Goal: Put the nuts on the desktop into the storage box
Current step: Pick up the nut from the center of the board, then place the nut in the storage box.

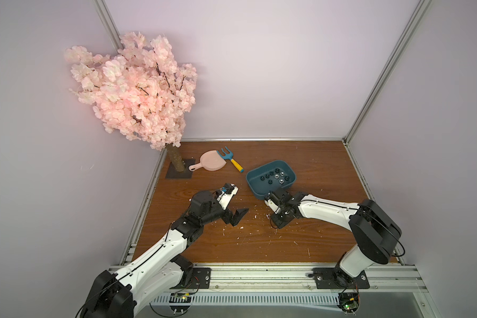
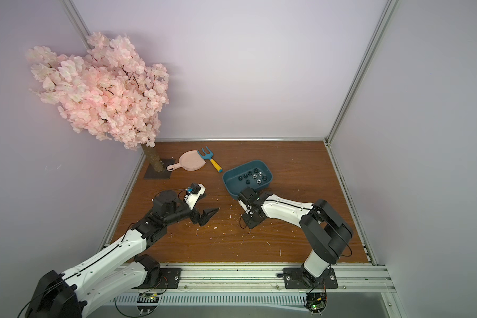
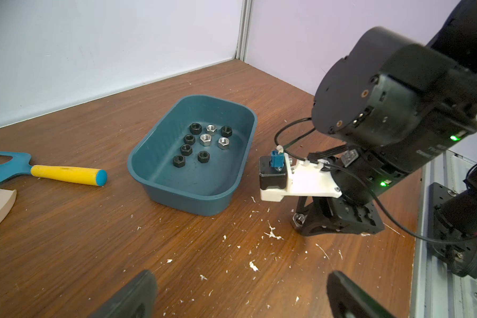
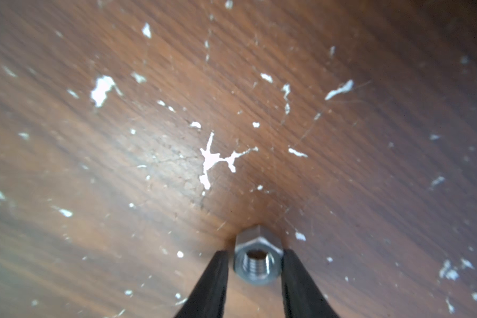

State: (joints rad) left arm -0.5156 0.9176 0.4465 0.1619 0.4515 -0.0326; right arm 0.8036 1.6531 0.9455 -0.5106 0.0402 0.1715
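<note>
The right claw (image 4: 257, 256) pinches a silver nut (image 4: 258, 266) at the surface (image 4: 138, 154) near the blue box (image 3: 176, 198) holding nine other nuts (image 3: 205, 139), while the left claw (image 3: 238, 298) hangs wide open, empty.

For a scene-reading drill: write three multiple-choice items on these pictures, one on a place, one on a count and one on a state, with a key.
1. The yellow-handled rake lies: A in the storage box; B on the desktop beside the pink dustpan; C in the right gripper.
2. Silver nuts in the storage box: A six; B one; C three.
3. The right gripper is: A closed on a silver nut at the desktop; B wide open and empty; C out of sight.
Key: 1 B, it lies next to the dustpan in both top views; 2 C, three shiny ones show in the left wrist view; 3 A, the right wrist view shows the nut pinched from both sides.
</note>
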